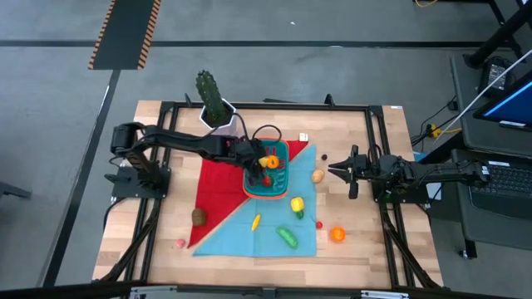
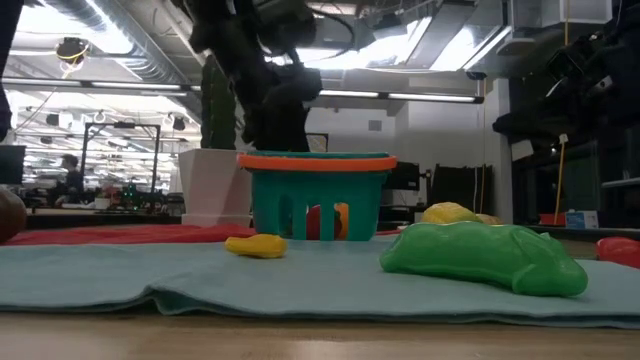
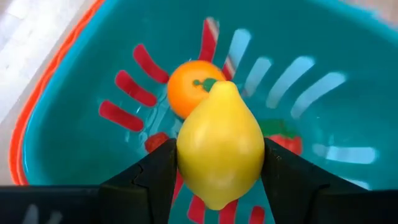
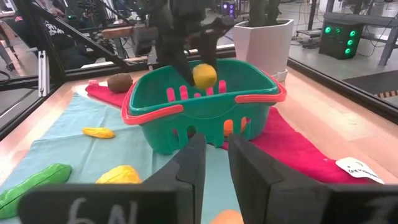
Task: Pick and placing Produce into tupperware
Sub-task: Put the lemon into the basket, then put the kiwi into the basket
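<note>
Glossy smooth plastic lemon (image 3: 220, 147); shiny teal plastic tupperware (image 4: 205, 102); matt cloth (image 2: 300, 285); wood table (image 1: 366, 216).
</note>
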Action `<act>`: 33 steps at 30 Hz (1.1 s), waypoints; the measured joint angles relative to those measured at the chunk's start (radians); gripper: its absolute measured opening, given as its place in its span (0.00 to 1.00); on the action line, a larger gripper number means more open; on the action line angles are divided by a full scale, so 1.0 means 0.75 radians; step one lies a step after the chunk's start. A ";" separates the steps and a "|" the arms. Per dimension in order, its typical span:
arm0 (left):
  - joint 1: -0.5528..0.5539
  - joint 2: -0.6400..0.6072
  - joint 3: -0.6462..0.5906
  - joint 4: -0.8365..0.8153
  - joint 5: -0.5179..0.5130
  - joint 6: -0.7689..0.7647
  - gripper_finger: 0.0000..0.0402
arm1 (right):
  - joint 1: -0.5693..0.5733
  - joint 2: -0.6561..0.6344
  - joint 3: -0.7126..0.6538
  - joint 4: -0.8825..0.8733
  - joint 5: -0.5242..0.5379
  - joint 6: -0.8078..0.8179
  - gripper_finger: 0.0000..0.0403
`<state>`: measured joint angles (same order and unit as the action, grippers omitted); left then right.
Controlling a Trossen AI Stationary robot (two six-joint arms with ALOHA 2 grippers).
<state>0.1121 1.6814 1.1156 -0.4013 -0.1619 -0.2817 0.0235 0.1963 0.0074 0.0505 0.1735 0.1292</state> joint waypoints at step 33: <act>0.009 0.047 0.000 0.075 0.024 0.148 0.58 | 0.000 0.000 0.000 0.000 0.000 -0.009 0.18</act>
<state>0.1188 1.7166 1.1158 -0.3451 -0.1440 -0.1710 0.0235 0.1963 0.0073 0.0505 0.1732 0.1226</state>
